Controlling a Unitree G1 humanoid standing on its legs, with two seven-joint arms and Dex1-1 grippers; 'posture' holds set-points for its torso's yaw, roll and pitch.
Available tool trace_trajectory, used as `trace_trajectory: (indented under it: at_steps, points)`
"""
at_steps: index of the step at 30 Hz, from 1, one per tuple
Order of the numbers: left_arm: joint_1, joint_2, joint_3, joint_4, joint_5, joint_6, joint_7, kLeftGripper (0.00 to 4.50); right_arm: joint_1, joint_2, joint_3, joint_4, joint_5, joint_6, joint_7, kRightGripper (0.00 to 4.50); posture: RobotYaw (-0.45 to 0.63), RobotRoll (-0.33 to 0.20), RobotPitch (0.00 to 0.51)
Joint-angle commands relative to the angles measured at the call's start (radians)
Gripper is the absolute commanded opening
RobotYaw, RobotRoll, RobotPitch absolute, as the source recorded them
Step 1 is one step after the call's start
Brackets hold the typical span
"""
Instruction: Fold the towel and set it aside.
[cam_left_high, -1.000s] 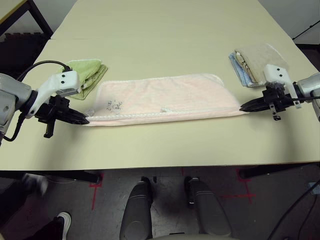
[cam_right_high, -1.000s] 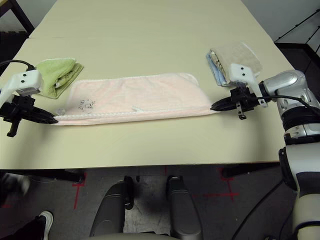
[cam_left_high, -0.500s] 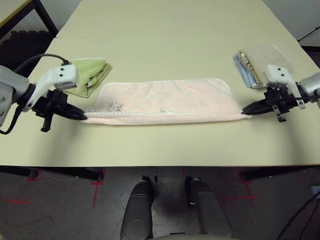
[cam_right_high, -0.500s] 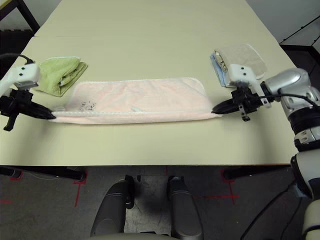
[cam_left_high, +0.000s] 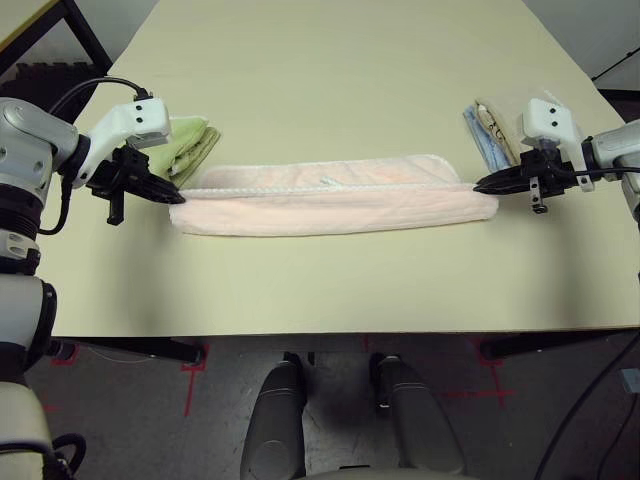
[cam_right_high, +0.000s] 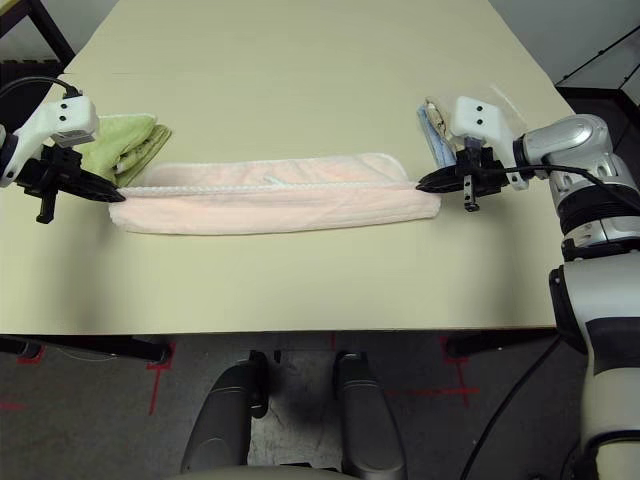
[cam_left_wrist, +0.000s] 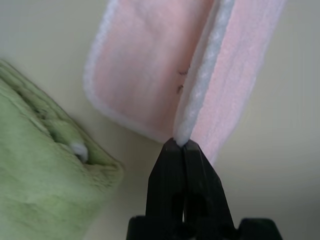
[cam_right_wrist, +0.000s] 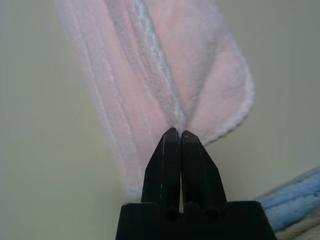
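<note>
- Pinching both ends of the pink towel (cam_left_high: 330, 205): each gripper clamped on the white scalloped edge, towel stretched long across the table (cam_left_high: 330, 80) btwn them.
- L gripper (cam_left_wrist: 181, 143): fingers (cam_left_wrist: 165, 175) pressed together, edge nipped right at the tips; pink layers fan out beyond them, green folded towel (cam_left_wrist: 45, 185) just beside.
- R gripper (cam_right_wrist: 176, 132): fingers (cam_right_wrist: 161, 170) closed, edge caught at the tips; beige-and-blue folded towels (cam_left_high: 490, 130) near, behind it.
</note>
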Motion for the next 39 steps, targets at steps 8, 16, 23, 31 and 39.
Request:
trace_trajectory:
  at_steps: [8,16,23,31,39]
  points:
    - [-0.041,-0.025,0.034,0.138,0.127,-0.097,0.207,0.02,-0.026,0.022,-0.016,0.079,-0.130,-0.068,-0.247,0.00,0.00,0.000,0.210]
    - [-0.055,-0.066,0.049,0.203,0.174,-0.145,0.335,0.02,-0.046,0.057,-0.004,0.101,-0.201,-0.033,-0.386,0.00,0.00,0.000,0.210]
    - [-0.052,-0.078,0.045,0.228,0.194,-0.167,0.364,0.02,-0.037,0.070,0.009,0.106,-0.246,-0.033,-0.399,0.00,0.00,0.000,0.210]
    - [-0.038,-0.086,0.061,0.242,0.217,-0.195,0.448,1.02,-0.019,0.093,-0.022,0.101,-0.242,-0.020,-0.472,1.11,0.00,0.000,0.210]
    - [-0.049,-0.097,0.152,0.234,0.173,-0.214,0.468,4.15,-0.024,0.157,-0.259,0.065,-0.007,0.002,-0.375,4.11,0.00,0.000,0.208]
